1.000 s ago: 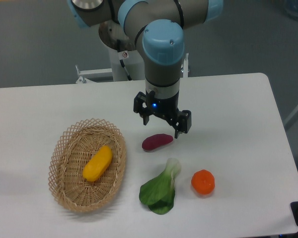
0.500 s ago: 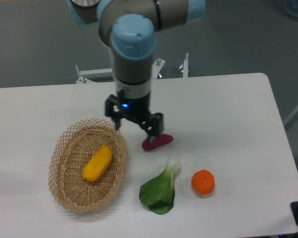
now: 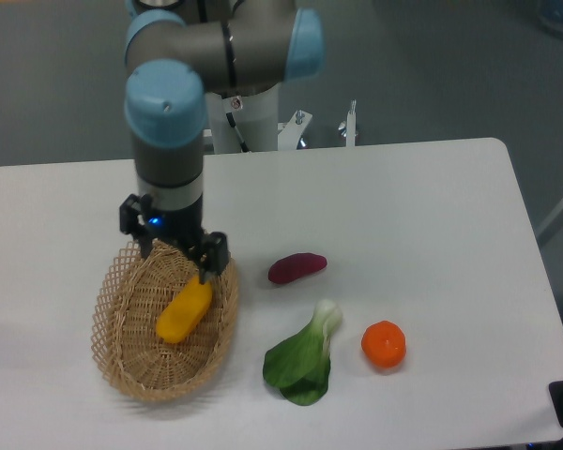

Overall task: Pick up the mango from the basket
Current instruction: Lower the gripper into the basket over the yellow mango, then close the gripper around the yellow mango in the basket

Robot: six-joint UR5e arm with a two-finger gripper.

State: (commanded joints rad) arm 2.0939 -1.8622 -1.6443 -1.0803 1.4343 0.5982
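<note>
The mango (image 3: 184, 310), smooth and yellow-orange, lies slantwise in the middle of the oval wicker basket (image 3: 123, 360) at the table's left front. My gripper (image 3: 175, 262) hangs over the basket's far end. Its two dark fingers stand spread apart with nothing between them, so it is open. One fingertip (image 3: 207, 273) lines up with the mango's top end in the picture; whether it touches I cannot tell.
A dark purple tuber (image 3: 296, 268) lies right of the basket. In front of it are a green bok choy (image 3: 305, 357) and a round orange tangerine (image 3: 384, 343). The arm's base stands behind the table's far edge.
The arm has swung left, from above the purple tuber to over the basket's far end. The gripper stayed open and nothing on the table moved.
</note>
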